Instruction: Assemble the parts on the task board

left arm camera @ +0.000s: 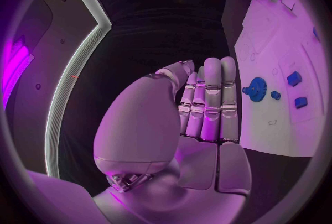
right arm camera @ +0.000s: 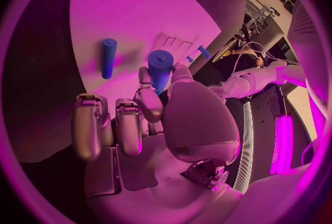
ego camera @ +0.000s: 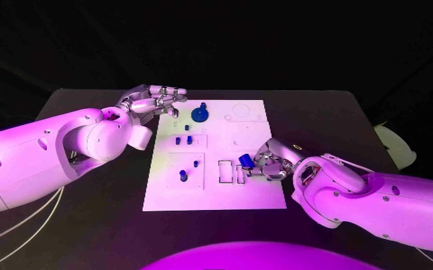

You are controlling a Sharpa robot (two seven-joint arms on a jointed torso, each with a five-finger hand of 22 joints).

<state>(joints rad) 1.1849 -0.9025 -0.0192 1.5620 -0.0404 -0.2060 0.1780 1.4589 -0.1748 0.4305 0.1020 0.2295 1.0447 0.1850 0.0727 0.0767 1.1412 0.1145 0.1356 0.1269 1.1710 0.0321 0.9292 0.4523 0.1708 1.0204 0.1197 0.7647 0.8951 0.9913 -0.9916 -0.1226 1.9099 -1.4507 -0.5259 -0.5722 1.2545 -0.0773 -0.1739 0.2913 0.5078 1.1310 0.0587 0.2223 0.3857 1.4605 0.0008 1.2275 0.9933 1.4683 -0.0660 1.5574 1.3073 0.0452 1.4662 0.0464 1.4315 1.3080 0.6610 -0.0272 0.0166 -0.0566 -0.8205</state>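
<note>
The white task board [ego camera: 216,185] lies mid-table. My right hand [ego camera: 271,162] hovers over its right side near two slots, pinching a blue cylinder [ego camera: 246,159] between thumb and a finger; the right wrist view shows that cylinder [right arm camera: 160,66] held at the fingertips [right arm camera: 145,97] above the board [right arm camera: 131,8]. A blue peg [right arm camera: 108,57] stands in the board nearby. My left hand [ego camera: 155,102] floats off the board's far left corner, fingers [left arm camera: 211,97] stretched out and holding nothing. A blue gear [ego camera: 199,115] sits at the far end of the board.
Two small blue blocks [ego camera: 183,139] sit mid-left on the board and a blue peg [ego camera: 183,175] stands in the left recess. The left wrist view shows the gear [left arm camera: 257,89] and blocks [left arm camera: 294,78]. Black table [ego camera: 90,189] surrounds the board.
</note>
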